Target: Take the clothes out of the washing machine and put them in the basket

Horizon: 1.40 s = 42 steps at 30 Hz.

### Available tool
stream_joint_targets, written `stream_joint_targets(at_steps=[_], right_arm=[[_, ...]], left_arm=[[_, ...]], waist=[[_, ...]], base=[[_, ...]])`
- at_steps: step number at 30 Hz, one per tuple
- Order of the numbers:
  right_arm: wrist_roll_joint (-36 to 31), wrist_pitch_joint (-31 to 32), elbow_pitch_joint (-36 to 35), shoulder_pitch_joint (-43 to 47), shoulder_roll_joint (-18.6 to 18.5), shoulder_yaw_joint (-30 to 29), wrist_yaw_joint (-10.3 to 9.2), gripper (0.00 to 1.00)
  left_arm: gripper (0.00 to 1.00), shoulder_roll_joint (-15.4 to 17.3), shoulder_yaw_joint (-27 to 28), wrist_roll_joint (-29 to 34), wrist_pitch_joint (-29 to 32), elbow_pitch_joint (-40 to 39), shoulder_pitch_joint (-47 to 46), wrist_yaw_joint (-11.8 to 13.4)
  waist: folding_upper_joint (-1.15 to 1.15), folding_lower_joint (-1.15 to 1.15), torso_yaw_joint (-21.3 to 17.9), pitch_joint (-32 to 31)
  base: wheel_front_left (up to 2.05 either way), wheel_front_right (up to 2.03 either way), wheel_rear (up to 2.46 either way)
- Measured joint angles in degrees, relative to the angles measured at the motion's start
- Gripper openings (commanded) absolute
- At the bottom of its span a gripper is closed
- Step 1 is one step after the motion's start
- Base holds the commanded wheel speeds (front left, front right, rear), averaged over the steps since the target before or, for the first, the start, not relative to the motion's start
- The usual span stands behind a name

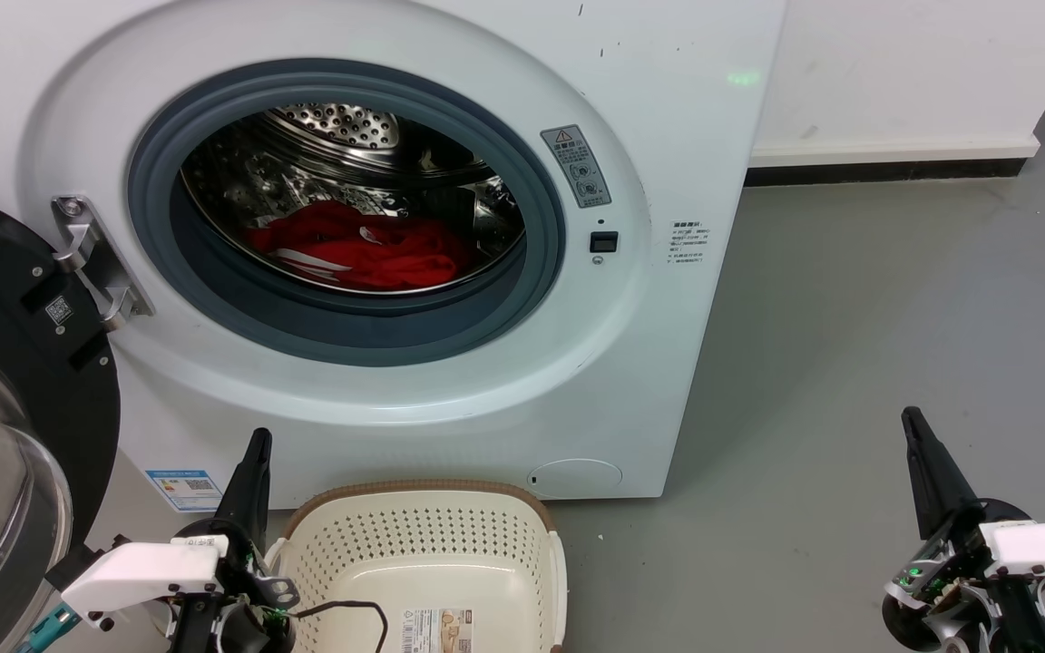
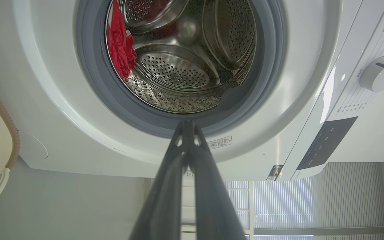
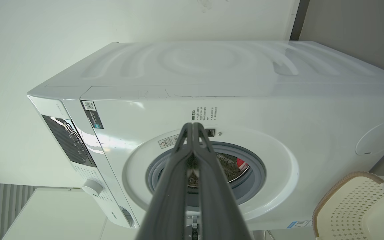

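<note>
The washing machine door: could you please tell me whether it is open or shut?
Open. The door hangs swung out to the left, and the porthole shows the drum with the red clothes inside.

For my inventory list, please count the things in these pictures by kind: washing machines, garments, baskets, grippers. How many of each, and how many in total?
Washing machine: 1
Red garment, in the drum: 1
Basket: 1
Grippers: 2 (left gripper, right gripper)
Total: 5
</note>
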Motion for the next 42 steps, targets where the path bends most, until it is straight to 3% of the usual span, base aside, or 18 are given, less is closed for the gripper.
stream_joint_targets(at_steps=[16, 17, 28, 42], right_arm=[[0.00, 0.00, 0.00, 0.00, 0.00, 0.01, 0.00, 0.00], [0.01, 0.00, 0.14, 0.09, 0.00, 0.01, 0.00, 1.00], [-2.68, -2.36, 0.11, 2.08, 0.09, 1.08, -0.01, 1.00], [-23.38, -6.42, -4.83, 3.89, 0.11, 1.48, -0.01, 1.00]], left_arm=[[0.00, 0.00, 0.00, 0.00, 0.00, 0.00, 0.00, 0.00], [1.00, 0.00, -0.03, 0.00, -0.03, 0.20, 0.07, 0.01], [1.00, -0.13, -2.42, 1.12, -2.43, 0.89, 1.35, 0.15], [1.00, -0.13, -4.38, 20.40, -6.48, -2.09, 0.77, 0.15]], waist=[[0.00, 0.00, 0.00, 0.00], [0.00, 0.00, 0.00, 0.00], [0.00, 0.00, 0.05, -0.03], [0.00, 0.00, 0.34, -0.08]], base=[[0.00, 0.00, 0.00], [0.00, 0.00, 0.00], [0.00, 0.00, 0.00], [0.00, 0.00, 0.00]])
